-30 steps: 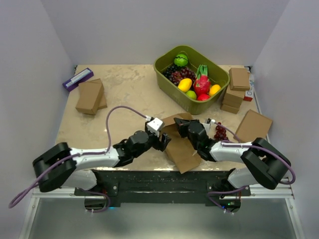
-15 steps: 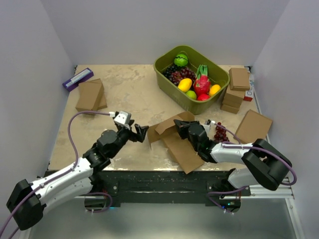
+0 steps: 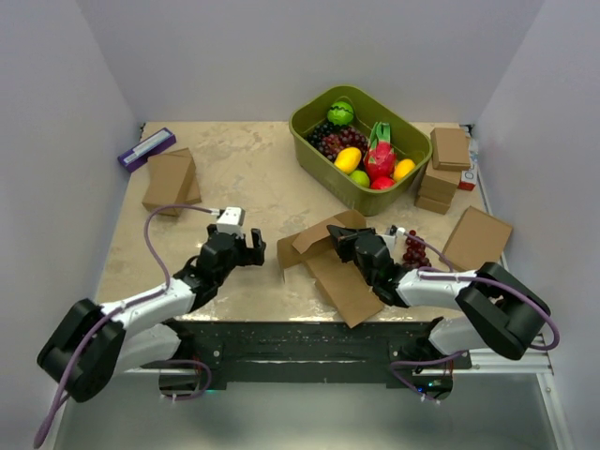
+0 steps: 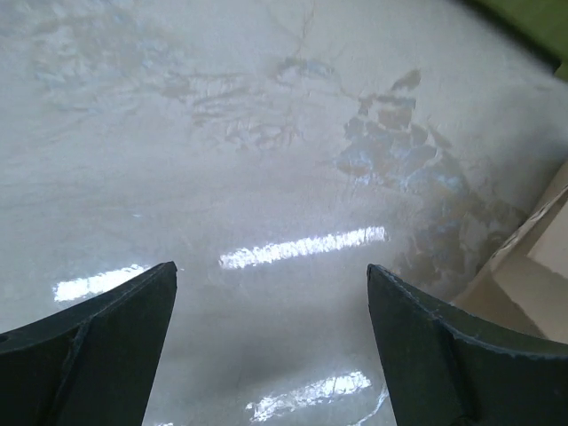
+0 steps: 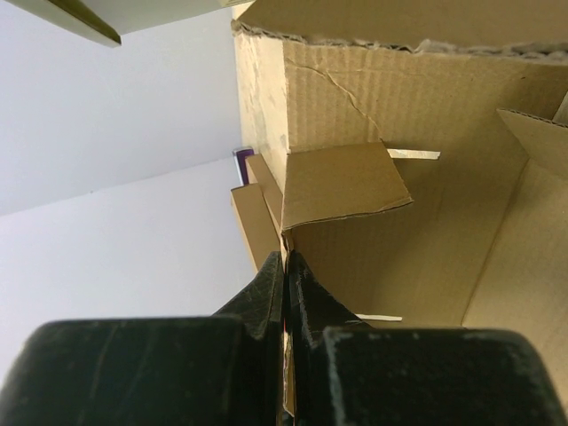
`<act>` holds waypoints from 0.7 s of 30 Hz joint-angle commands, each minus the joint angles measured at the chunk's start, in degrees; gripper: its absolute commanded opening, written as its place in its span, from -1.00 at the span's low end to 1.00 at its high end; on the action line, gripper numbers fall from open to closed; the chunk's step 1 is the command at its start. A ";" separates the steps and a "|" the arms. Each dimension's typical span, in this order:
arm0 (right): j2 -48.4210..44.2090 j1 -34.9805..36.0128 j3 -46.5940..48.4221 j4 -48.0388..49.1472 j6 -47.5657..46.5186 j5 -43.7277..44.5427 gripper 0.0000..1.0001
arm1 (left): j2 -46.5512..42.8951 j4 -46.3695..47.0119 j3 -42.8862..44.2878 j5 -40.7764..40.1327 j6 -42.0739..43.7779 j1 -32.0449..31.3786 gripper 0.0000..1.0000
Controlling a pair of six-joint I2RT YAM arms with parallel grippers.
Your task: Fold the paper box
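The paper box (image 3: 330, 262) lies half-folded at the table's near middle, a long panel flat and its flaps raised at the far end. My right gripper (image 3: 350, 243) is shut on a thin upright cardboard edge of it. The right wrist view shows the black fingers (image 5: 266, 288) pinched together on that edge, with the paper box (image 5: 417, 213) filling the right half of the view. My left gripper (image 3: 259, 247) stands open just left of the box, not touching it. In the left wrist view the gripper (image 4: 271, 275) has bare tabletop between its jaws, and a corner of the paper box (image 4: 537, 266) shows at the right.
A green bin (image 3: 310, 126) of fruit stands at the back. Stacked brown boxes (image 3: 448, 155) and a larger flat brown box (image 3: 476, 236) lie at the right, with grapes (image 3: 413, 249) beside my right arm. Brown boxes (image 3: 169, 180) and a purple item (image 3: 145, 148) sit at the far left.
My left gripper has let go of the box, drawn back to the left and opened wider. The box's flaps have sprung up a little. My right gripper has kept its hold.
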 commanded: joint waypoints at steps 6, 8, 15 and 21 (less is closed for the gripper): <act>0.43 0.22 -0.32 -1.92 -0.20 1.00 -1.00 | 12.90 12.71 4.59 15.46 6.92 -0.06 0.76; 0.69 0.13 0.04 -2.10 -0.55 1.09 -1.00 | 12.29 14.12 3.80 18.18 7.80 -0.41 0.75; 2.36 0.22 0.39 -1.22 -0.46 0.92 -1.00 | 10.36 16.50 2.13 20.21 11.05 -4.97 0.71; 2.98 0.13 0.48 -0.87 -0.55 0.65 -1.00 | 10.88 16.59 1.78 17.49 12.99 -9.37 0.70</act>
